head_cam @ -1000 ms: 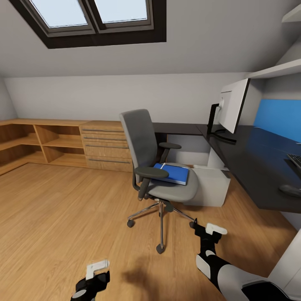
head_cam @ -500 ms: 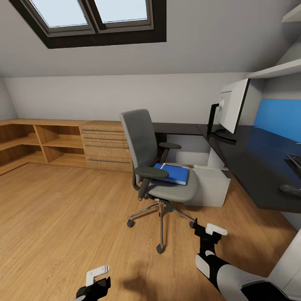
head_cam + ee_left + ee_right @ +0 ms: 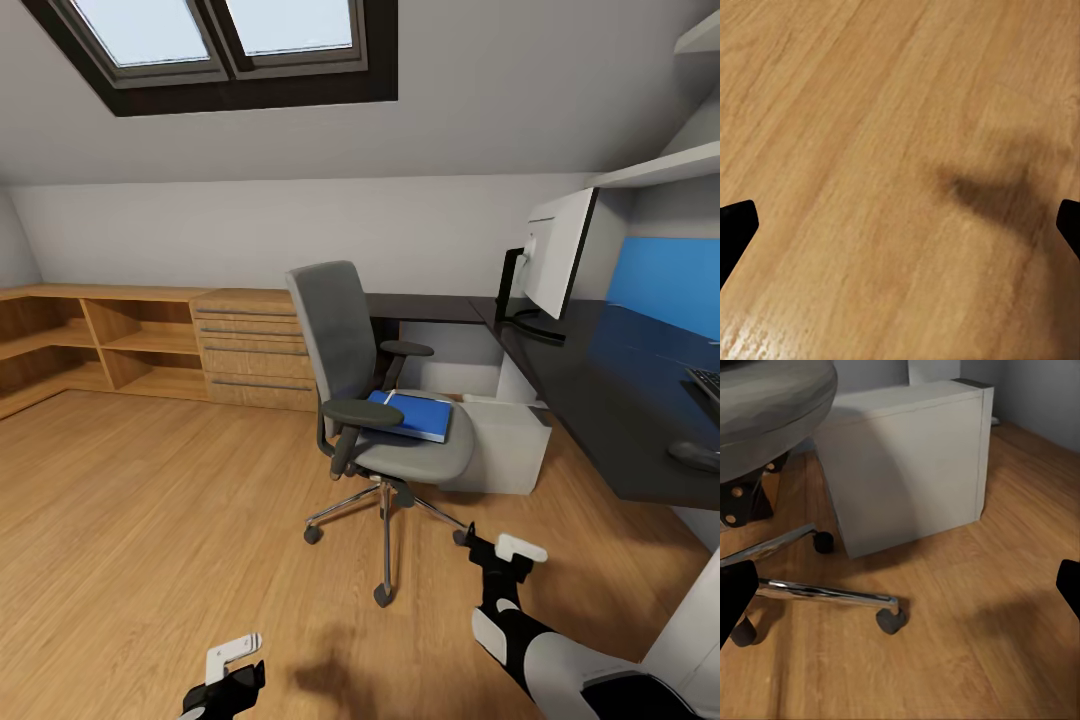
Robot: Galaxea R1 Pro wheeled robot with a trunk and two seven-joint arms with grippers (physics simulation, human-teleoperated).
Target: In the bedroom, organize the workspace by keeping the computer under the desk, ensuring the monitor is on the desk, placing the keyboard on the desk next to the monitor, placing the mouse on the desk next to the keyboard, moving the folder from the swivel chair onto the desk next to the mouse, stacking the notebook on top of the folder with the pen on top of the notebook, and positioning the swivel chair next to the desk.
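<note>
- The folder (image 3: 412, 414) lies on the swivel chair (image 3: 372, 395), far ahead of both sets of jaws, so it needs lifting to the desk (image 3: 610, 400).
- The left gripper (image 3: 900, 225) hangs open over bare floor (image 3: 870, 112), holding nothing.
- The right gripper (image 3: 900, 585) looks open too, pointing at the computer (image 3: 907, 465) just past the chair's wheels.

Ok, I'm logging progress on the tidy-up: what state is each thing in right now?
Folder: lying flat on the chair seat.
Monitor: upright on the desk.
Mouse: on the desk.
Computer: on the floor beside the chair.
Left gripper: open over bare floor.
Right gripper: open, empty.
</note>
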